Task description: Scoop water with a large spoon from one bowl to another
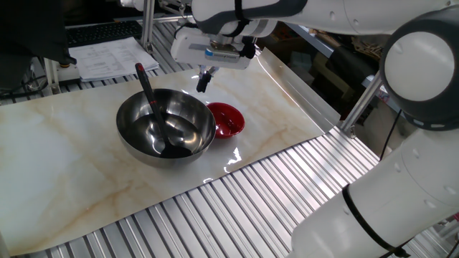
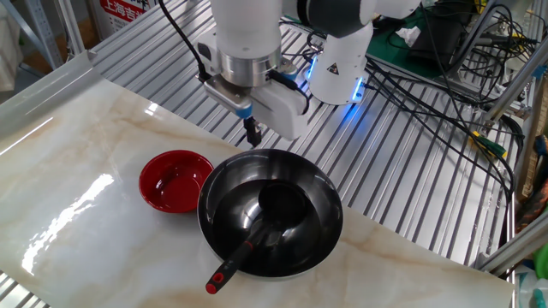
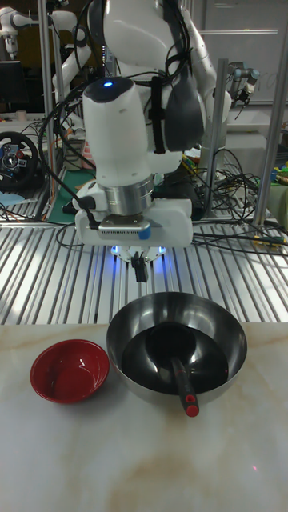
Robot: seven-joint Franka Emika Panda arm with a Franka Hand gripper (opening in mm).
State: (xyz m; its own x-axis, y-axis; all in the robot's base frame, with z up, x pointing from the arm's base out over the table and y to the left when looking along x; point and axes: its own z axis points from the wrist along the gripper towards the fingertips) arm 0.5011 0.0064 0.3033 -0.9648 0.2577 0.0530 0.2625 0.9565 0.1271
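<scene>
The large steel bowl (image 1: 133, 143) (image 2: 330, 214) (image 3: 232, 332) stands mid-table, and glints in it hint at water. The black spoon (image 1: 149, 97) (image 2: 241, 255) (image 3: 182, 386) lies inside it, scoop on the bottom and the red-marked handle leaning over the rim. Beside it, rims nearly touching, is the small red bowl (image 1: 228, 120) (image 2: 175, 180) (image 3: 70, 370). My gripper (image 1: 203, 80) (image 2: 253, 135) (image 3: 140, 270) hangs above the table just outside the steel bowl's rim, opposite the handle. Its fingers are shut with nothing between them.
The bowls stand on a marble-patterned board (image 1: 64, 165) laid over a ribbed metal table (image 1: 272, 193). Papers (image 1: 107, 57) lie beyond the board. Cables and the robot base (image 2: 338, 73) are behind the bowls.
</scene>
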